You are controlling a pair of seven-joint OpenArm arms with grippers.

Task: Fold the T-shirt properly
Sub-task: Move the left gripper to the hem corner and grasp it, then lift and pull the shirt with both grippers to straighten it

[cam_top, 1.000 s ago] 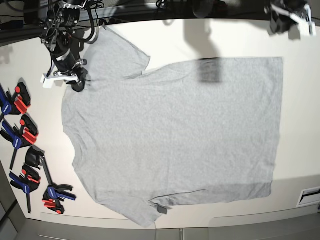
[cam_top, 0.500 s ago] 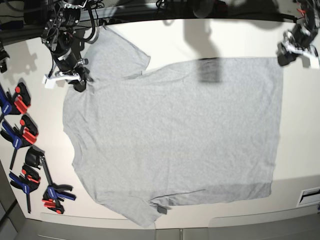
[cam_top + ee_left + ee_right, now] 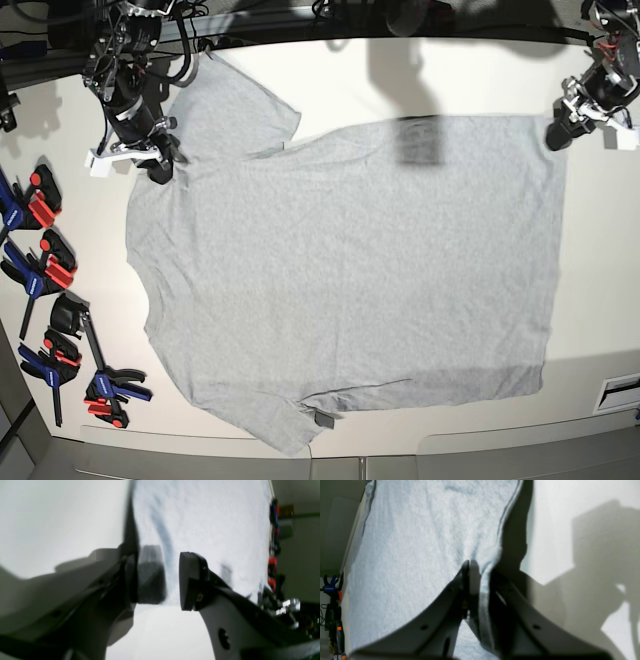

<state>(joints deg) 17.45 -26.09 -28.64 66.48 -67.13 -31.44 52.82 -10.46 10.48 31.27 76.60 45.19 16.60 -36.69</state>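
The T-shirt (image 3: 345,270) lies lengthwise along the counter (image 3: 480,70); right fingers (image 3: 472,575) pinch its shoulder, left fingers (image 3: 191,580) stand apart, seemingly straddling the hem corner.

1. The T-shirt (image 3: 350,270) lies flat over most of the counter (image 3: 450,80), so nothing rises in the way across the middle
2. Bare counter runs along the far edge and in a strip down the right side
3. A row of clamps (image 3: 50,300) crowds the left edge, narrowing passage there
4. The right gripper (image 3: 158,165) stands at the far-left shoulder of the shirt; the left gripper (image 3: 558,133) stands over the far-right corner
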